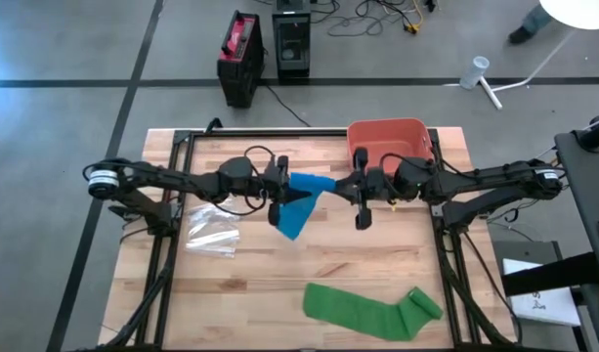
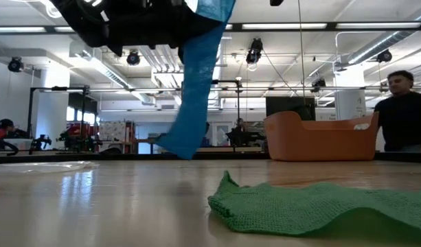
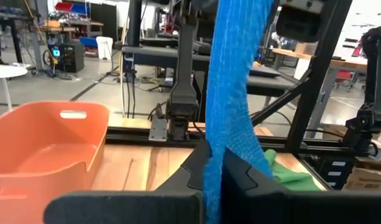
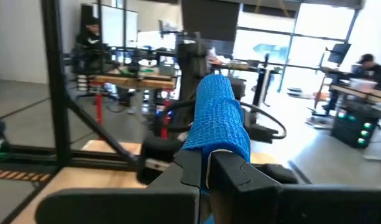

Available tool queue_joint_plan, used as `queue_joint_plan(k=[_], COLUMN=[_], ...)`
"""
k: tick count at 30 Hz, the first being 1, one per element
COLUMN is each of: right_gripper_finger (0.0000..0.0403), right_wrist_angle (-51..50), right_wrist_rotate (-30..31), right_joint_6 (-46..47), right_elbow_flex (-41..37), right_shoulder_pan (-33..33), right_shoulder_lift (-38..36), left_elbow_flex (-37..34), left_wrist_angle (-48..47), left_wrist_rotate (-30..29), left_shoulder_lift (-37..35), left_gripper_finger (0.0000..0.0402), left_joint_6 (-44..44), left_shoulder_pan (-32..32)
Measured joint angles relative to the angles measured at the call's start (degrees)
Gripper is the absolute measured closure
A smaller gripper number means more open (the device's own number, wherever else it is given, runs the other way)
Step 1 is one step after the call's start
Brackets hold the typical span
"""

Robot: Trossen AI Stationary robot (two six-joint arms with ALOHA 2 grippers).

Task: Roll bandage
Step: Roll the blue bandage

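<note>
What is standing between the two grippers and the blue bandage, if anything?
Nothing visible does. The left gripper and the right gripper are both shut on the blue bandage, which is stretched between them above the table. The green bandage, the plastic bag and the orange bin lie apart.

The blue bandage is up in the air over the middle of the tabletop, stretched between the two claws, its loose woven tail hanging down broad and flat, the end a little above the wood. At the other end it is wound into a thick roll. A green bandage lies unrolled and rumpled along the near edge, well apart from the blue one, one end bunched up.
</note>
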Motion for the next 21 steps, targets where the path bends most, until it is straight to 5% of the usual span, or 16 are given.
queue_joint_plan(k=[7, 17, 21], right_gripper_finger=[0.0400, 0.0400, 0.0400], right_wrist_angle=[0.08, 3.42, 3.50], right_wrist_rotate=[0.00, -3.42, -2.95], right_joint_6=[0.89, 11.47, 12.64], right_elbow_flex=[0.00, 0.00, 0.00], right_shoulder_pan=[0.03, 0.02, -0.34], right_shoulder_lift=[-0.02, 0.02, 0.04], left_elbow_flex=[0.19, 0.19, 0.19], left_wrist_angle=[-1.63, -1.13, -0.96], left_wrist_rotate=[-0.74, -15.35, -15.88], left_shoulder_lift=[-3.91, -6.56, -5.84], left_gripper_finger=[0.0401, 0.0401, 0.0401], left_joint_6=[1.27, 4.56, 4.25], left_shoulder_pan=[0.11, 0.13, -0.07])
